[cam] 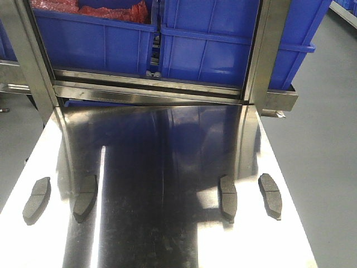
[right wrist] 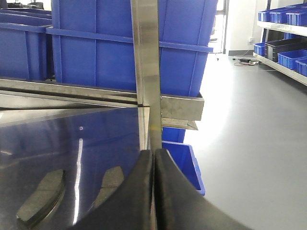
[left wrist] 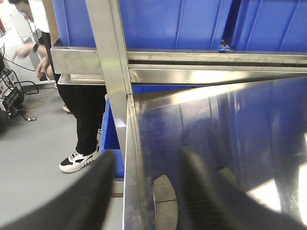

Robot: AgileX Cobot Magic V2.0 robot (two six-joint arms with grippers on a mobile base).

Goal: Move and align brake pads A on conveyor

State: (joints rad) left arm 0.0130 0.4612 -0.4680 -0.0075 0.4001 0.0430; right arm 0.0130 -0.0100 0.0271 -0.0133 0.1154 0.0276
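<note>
Front view is showing four pads (cam: 85, 198) lying on the steel tabletop (cam: 167, 156), two per side. At the wrists, the left gripper (left wrist: 148, 160) is gaping above one cut off by the frame; the right gripper (right wrist: 154, 155) is holding jaws together, empty, partly hiding another.

Shows right gripper (right wrist: 154, 158), jaws pressed together, just below steel post (right wrist: 146, 72); left of post, two brake pads A (right wrist: 41, 199) (right wrist: 112, 184) flat on steel tabletop (right wrist: 72, 134).
</note>
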